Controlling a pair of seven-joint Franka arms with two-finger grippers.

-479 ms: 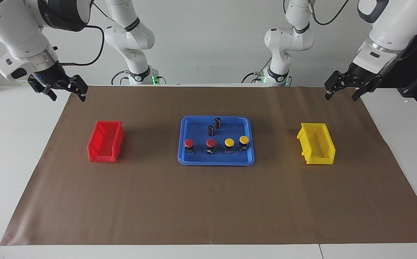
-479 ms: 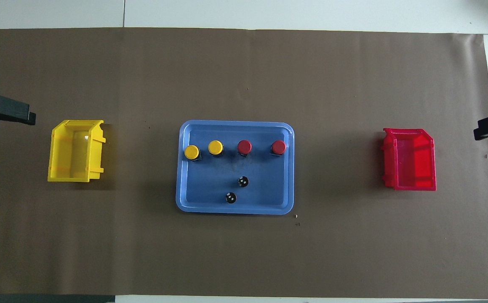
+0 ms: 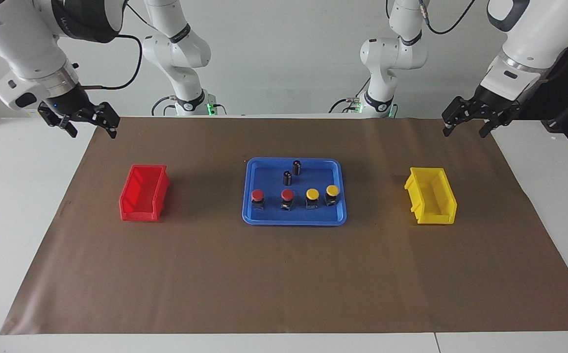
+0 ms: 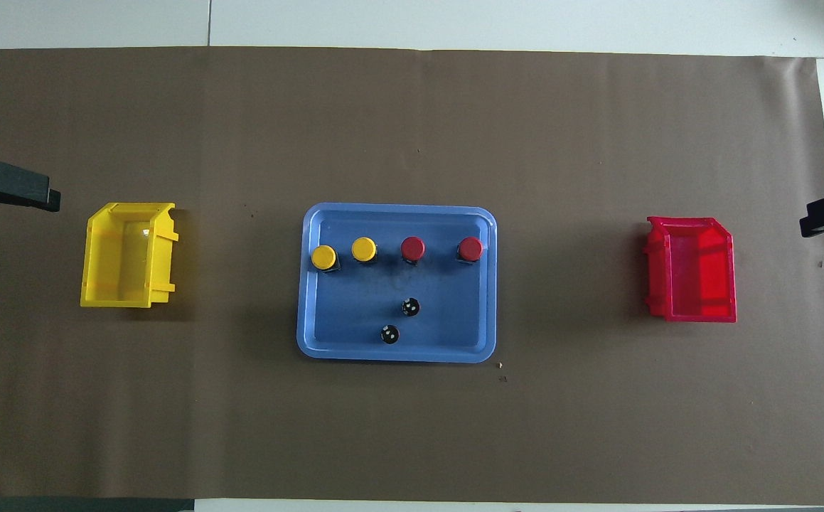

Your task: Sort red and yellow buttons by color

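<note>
Two red buttons (image 3: 258,195) (image 3: 287,195) and two yellow buttons (image 3: 312,194) (image 3: 332,190) stand upright in a row in a blue tray (image 3: 264,218), along its edge farther from the robots. They also show in the overhead view, red buttons (image 4: 470,248) (image 4: 412,248) and yellow buttons (image 4: 364,248) (image 4: 323,257). My right gripper (image 3: 92,132) is open and empty, up over the mat's corner near the red bin (image 3: 141,193). My left gripper (image 3: 463,132) is open and empty, up over the mat's corner near the yellow bin (image 3: 431,196). Both arms wait.
Two dark capless cylinders (image 3: 297,167) (image 3: 287,177) stand in the tray, nearer to the robots than the buttons. The red bin (image 4: 692,270) is at the right arm's end and the yellow bin (image 4: 127,256) at the left arm's end. A brown mat (image 3: 284,279) covers the table.
</note>
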